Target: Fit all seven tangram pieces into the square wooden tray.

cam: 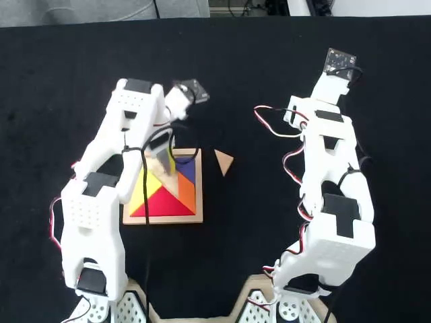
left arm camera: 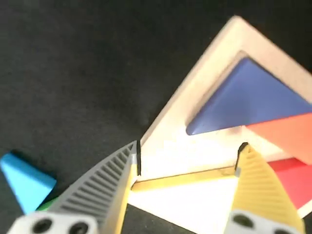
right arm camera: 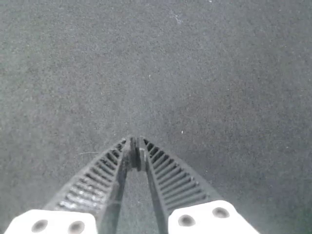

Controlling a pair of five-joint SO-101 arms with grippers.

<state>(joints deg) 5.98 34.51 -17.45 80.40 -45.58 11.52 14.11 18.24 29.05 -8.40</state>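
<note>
Black table (cam: 269,40) carries everything. The left arm (cam: 91,215) leans over the tray, and the right arm (cam: 337,202) stands well apart on the other side.

Square wooden tray (cam: 165,219) lies flat under the left arm. It holds 4 pcs, by size: red triangle (cam: 165,202), yellow triangle (cam: 143,190), blue triangle (cam: 188,169), orange piece (cam: 187,193). Bare tray floor shows along the far rim, beside the blue triangle.

Loose on the table:
- a wood-coloured triangle (cam: 224,162), just beside the tray on the right arm's side
- a cyan piece (left arm camera: 27,178) off the tray's far rim
- a green sliver (left arm camera: 46,204) touching or tucked against the cyan piece; shape not clear

Left gripper (left arm camera: 188,153) is low over the tray, jaws spread wide, w/ the tips at either end of the yellow triangle's edge. It carries nothing.

Right gripper (right arm camera: 135,148) has its jaws pressed together, empty, over bare table.

Progress, as a judgement: approx 4 of 7 seated and 3 to go. The remaining gap looks like it must take all 3. The wood-coloured triangle is the easiest reach for the right arm.

No brand, label or writing can be read anywhere.
</note>
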